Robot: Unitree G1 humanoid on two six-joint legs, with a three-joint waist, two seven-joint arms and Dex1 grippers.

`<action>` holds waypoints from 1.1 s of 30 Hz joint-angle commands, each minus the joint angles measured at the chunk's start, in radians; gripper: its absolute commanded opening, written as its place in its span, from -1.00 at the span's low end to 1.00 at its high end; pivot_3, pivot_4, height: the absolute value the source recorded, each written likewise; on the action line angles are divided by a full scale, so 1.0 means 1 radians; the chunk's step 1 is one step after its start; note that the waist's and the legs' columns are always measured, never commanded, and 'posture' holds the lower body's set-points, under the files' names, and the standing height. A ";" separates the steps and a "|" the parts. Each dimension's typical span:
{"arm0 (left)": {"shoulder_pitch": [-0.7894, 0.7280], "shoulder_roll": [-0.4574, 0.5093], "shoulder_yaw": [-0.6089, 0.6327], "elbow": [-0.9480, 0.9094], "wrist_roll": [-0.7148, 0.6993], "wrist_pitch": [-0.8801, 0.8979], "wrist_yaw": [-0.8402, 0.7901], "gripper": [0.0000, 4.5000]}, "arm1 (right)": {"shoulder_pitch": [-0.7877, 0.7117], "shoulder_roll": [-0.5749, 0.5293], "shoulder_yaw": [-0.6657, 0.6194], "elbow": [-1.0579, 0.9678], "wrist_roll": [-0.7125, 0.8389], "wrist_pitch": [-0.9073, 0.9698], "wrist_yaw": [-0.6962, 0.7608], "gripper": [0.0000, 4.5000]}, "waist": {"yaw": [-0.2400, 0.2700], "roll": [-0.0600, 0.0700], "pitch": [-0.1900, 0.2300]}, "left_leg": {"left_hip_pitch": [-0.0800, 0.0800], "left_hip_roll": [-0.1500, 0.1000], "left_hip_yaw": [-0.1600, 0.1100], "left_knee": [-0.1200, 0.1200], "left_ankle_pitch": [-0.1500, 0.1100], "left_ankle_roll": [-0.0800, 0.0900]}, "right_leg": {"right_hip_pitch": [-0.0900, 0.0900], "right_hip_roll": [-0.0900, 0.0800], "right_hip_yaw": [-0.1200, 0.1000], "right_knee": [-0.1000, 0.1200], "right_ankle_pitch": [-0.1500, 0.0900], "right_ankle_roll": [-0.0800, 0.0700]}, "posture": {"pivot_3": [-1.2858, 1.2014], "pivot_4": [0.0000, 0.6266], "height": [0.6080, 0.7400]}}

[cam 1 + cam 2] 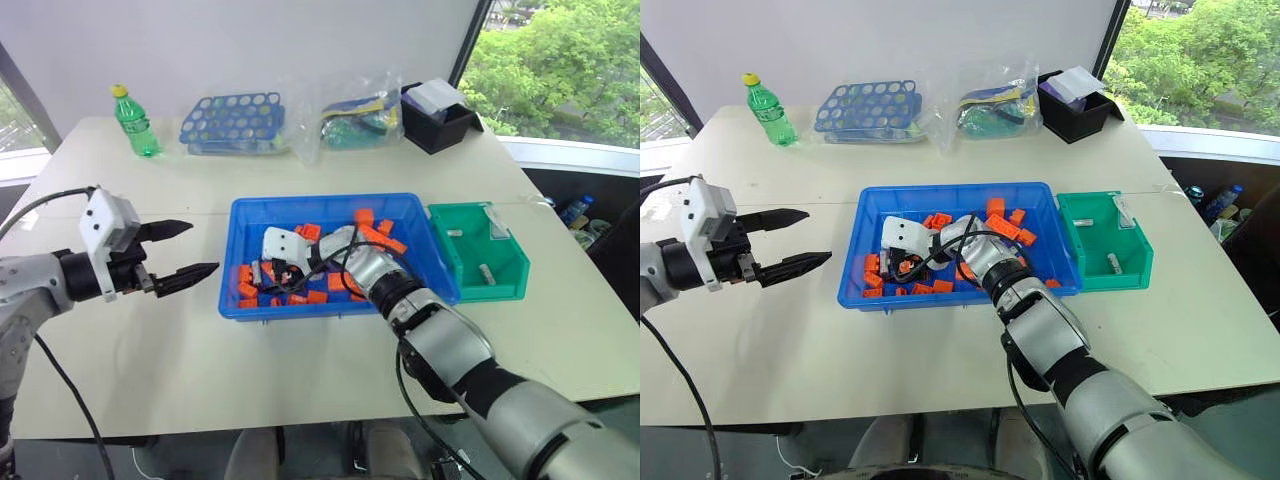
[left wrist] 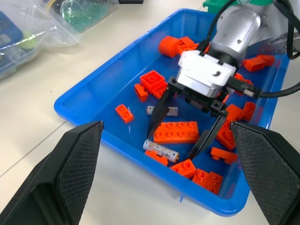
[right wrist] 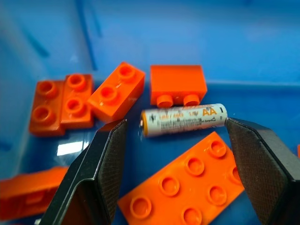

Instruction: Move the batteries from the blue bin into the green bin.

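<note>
Near edge of the bench [image 1: 150, 380]: bare pale surface, open room in front of the blue bin [image 1: 240, 300]. Left gripper [image 1: 185, 250] hovering above that bare stretch, left of the bin's short wall and apart from it, jaws spread wide, nothing between them.

Right gripper [image 2: 180, 129] down inside the blue bin near its left end, jaws part open over an orange eight-stud brick [image 2: 176, 132]. One AA battery [image 3: 183, 119] lying flat on the bin floor between the finger tips, one end close to one finger [image 3: 262, 164], not clamped. Second battery [image 2: 162, 111] just behind it on the floor. Orange bricks [image 1: 375, 232] scattered across the rest of the bin, thicker toward the right and the front wall; little free floor around the jaws.

Green bin [image 1: 510, 285] tight against the blue bin's right wall, close to the bench's right edge; two batteries [image 1: 486, 272] on its floor, well apart.

Far side of the bench: green bottle [image 1: 135, 122], blue rack with round holes [image 1: 232, 120], clear plastic bags [image 1: 355, 120], black box [image 1: 437, 122], all near the back edge, with a clear strip between them and the bins.
</note>
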 commanded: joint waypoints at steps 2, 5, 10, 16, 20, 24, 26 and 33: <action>-0.018 0.008 0.016 -0.029 -0.014 -0.006 0.005 1.00 | -0.037 0.009 -0.029 0.047 -0.004 -0.001 -0.030 0.51 | 0.001 0.000 0.000 | 0.000 0.000 0.000 0.000 0.000 0.000 | 0.000 0.000 0.000 0.000 0.000 0.000 | 0.03 -0.52 0.75; -0.022 0.005 0.013 -0.029 -0.014 -0.008 0.008 1.00 | -0.037 0.013 -0.030 0.063 -0.010 -0.004 -0.023 0.51 | 0.000 0.000 0.000 | 0.000 0.000 0.000 0.000 0.000 0.000 | 0.000 0.000 0.000 0.000 0.000 0.000 | 0.03 -0.52 0.75; -0.023 0.001 0.010 -0.033 -0.013 -0.011 0.013 1.00 | -0.034 0.029 -0.034 0.077 -0.017 -0.006 -0.020 0.51 | -0.002 0.000 0.000 | 0.000 0.000 0.000 -0.001 0.000 0.000 | 0.000 0.000 0.000 0.000 0.000 0.000 | 0.03 -0.52 0.75; -0.020 -0.004 0.010 -0.041 -0.015 -0.012 0.018 1.00 | -0.035 0.041 -0.039 0.089 -0.020 -0.014 -0.025 0.41 | -0.002 0.000 0.000 | 0.001 0.000 0.000 -0.001 0.000 0.000 | 0.000 0.000 0.000 0.000 0.000 0.000 | 0.03 -0.52 0.75; -0.020 -0.008 0.007 -0.039 -0.013 -0.016 0.021 1.00 | -0.035 0.043 -0.057 0.085 -0.010 0.001 -0.026 0.00 | -0.002 0.000 0.000 | 0.001 0.000 0.000 -0.001 0.000 0.000 | 0.000 0.000 0.000 0.000 0.000 0.000 | 0.03 -0.52 0.75; -0.033 -0.014 -0.008 -0.024 -0.006 -0.024 0.019 1.00 | -0.026 0.042 -0.067 0.068 -0.005 0.016 -0.010 0.00 | 0.000 0.000 0.000 | 0.001 0.000 0.000 -0.001 0.000 0.000 | 0.001 0.000 0.000 0.000 0.000 0.000 | 0.03 -0.52 0.75; -0.040 -0.016 -0.015 -0.016 -0.002 -0.028 0.017 1.00 | -0.021 0.042 -0.066 0.061 -0.007 0.017 -0.006 0.00 | 0.000 0.000 0.000 | 0.001 0.000 0.000 -0.001 0.000 0.000 | 0.000 0.000 0.000 0.000 0.000 0.000 | 0.03 -0.52 0.75; -0.074 -0.017 -0.045 0.015 0.010 -0.046 0.010 1.00 | -0.013 0.054 -0.078 0.048 -0.001 0.047 0.001 0.00 | -0.002 0.000 0.000 | 0.001 0.000 0.000 -0.001 0.000 0.000 | 0.001 0.000 0.000 0.000 0.000 0.000 | 0.03 -0.52 0.75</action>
